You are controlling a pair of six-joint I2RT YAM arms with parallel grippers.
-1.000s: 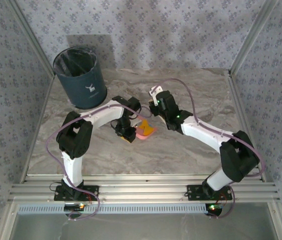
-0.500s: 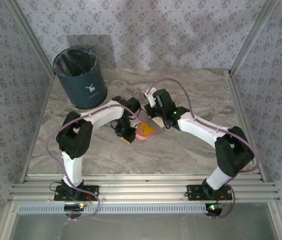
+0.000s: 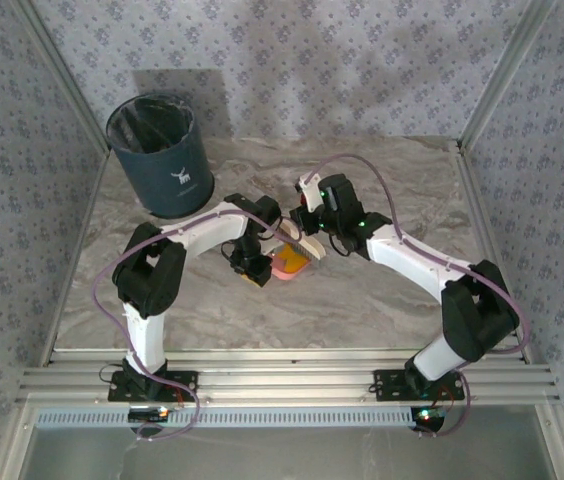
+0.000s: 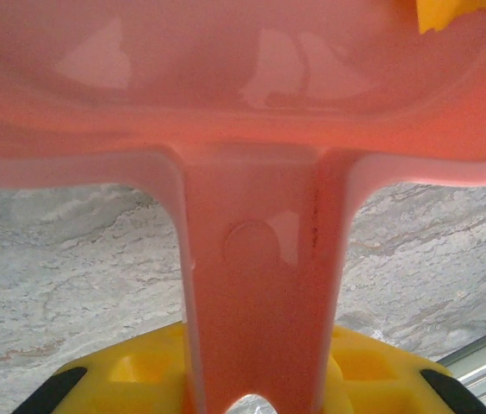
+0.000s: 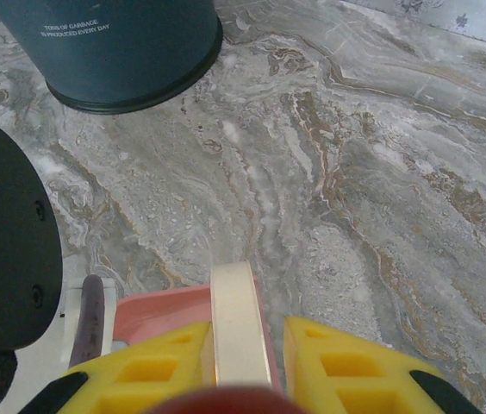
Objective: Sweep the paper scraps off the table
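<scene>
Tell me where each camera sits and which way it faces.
Top: above and behind the robot, looking down on the table; left arm and right arm show.
Left wrist: looks along the dustpan handle in the left end effector; yellow fingers show.
Right wrist: looks across the table toward the bin; right end effector holds a brush.
Shared: the dustpan in all three.

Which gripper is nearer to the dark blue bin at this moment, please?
Left. The left gripper, holding the pink dustpan by its handle, sits right of the bin, toward the near edge; the right gripper, holding a brush, is farther right, at the dustpan's pan end.
</scene>
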